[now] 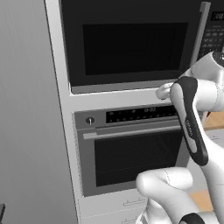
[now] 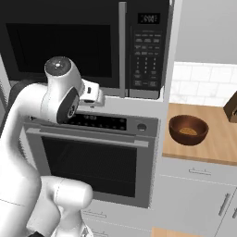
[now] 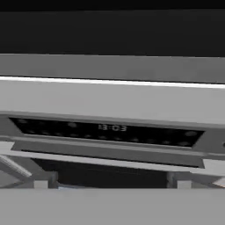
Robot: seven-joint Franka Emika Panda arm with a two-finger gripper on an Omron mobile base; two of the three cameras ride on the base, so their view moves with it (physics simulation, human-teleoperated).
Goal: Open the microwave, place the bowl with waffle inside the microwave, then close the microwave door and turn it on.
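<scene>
Tall pale cabinet column (image 1: 65, 109) against a plain grey wall, carrying two built-in appliances stacked one over the other.

Microwave (image 2: 83, 44) in upper bay: black front, wide. Microwave door (image 1: 131, 41) shut flush, dark window, vertical silver handle (image 2: 122, 46) along its right edge. Dark keypad strip (image 2: 147, 51) right of handle, small lit display at top.

Oven (image 2: 92, 159) directly below: silver trim, dark glass door closed, horizontal bar handle (image 1: 131, 131) across top of door, black control band (image 3: 110, 131) with lit clock digits, round knob at each end of band.

White arm rising from lower frame in both base views, elbow bent, forearm reaching toward the pale strip of cabinet between microwave and oven.

Table (image 2: 217, 139) to right of column: light wood top, white tiled backsplash behind, white drawer and cupboard fronts beneath with slim handles. Dark object at far right edge of table, cut off by frame; cannot tell what.

Bowl (image 2: 188, 129) upright on table, near its left front corner, well apart from arm and microwave. Reddish-brown, deep.

Waffle (image 2: 188, 131) lying inside bowl, golden-tan; grid too small to resolve.

Hand (image 2: 95, 97) level with strip below microwave door, close to cabinet face. Fingers spread wide apart, nothing between them.
</scene>
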